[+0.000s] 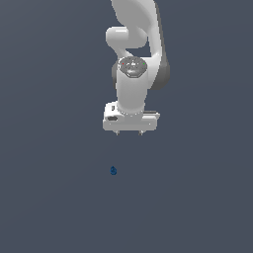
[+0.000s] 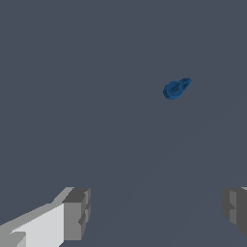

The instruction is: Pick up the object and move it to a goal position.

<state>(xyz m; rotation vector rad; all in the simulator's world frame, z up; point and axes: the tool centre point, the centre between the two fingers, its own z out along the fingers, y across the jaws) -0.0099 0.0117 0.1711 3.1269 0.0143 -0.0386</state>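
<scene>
A flat, uniform dark grey-blue surface [image 1: 49, 197] fills both views; no edge, corner or wall of it shows. The small dark blue roundish object [image 1: 113, 171] [image 2: 176, 89] lies on it alone, well apart from the white robot gripper [image 1: 128, 133] [image 2: 157, 212], whose fingers stand wide apart, holding nothing.

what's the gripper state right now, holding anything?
Gripper: open, fingers spread wide, nothing between them. The blue object lies apart from it, not grasped.
</scene>
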